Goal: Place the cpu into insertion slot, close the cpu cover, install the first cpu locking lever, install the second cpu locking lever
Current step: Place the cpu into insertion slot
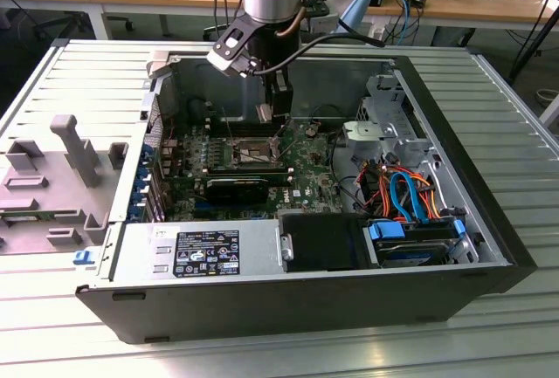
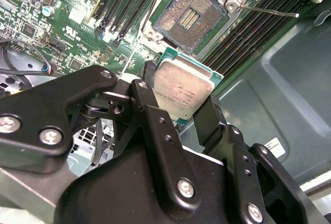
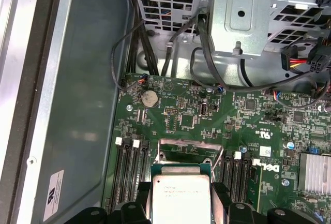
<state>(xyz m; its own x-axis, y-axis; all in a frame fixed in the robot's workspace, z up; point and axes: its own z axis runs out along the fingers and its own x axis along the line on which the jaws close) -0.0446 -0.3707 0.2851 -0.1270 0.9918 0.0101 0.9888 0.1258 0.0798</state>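
Gripper [image 2: 181, 100] is clamped on the cpu [image 2: 183, 87] by two opposite edges, w/ the metal top facing the second wrist cam and the chip sitting flat btwn the black fingers [image 2: 150, 87]. The cpu hangs above the board, not yet in the insertion slot [image 2: 189, 19], which lies bare just beyond it w/ its contact field showing. In the first wrist view a silver frame [image 3: 190, 144] stands up close behind the chip, prob the cpu cover, open. A thin lever [image 2: 269, 11] sticks out beside the slot, clear of it.

To do this step well, IMO: square the chip's edges to the slot rim, keep it level and come straight down. Don't slide it, since the contacts look delicate. Mind the fingers vs the rim and frame.

Farther out, in the exterior view, the arm reaches down into the open pc case [image 1: 262, 308] over the motherboard [image 1: 310, 164].
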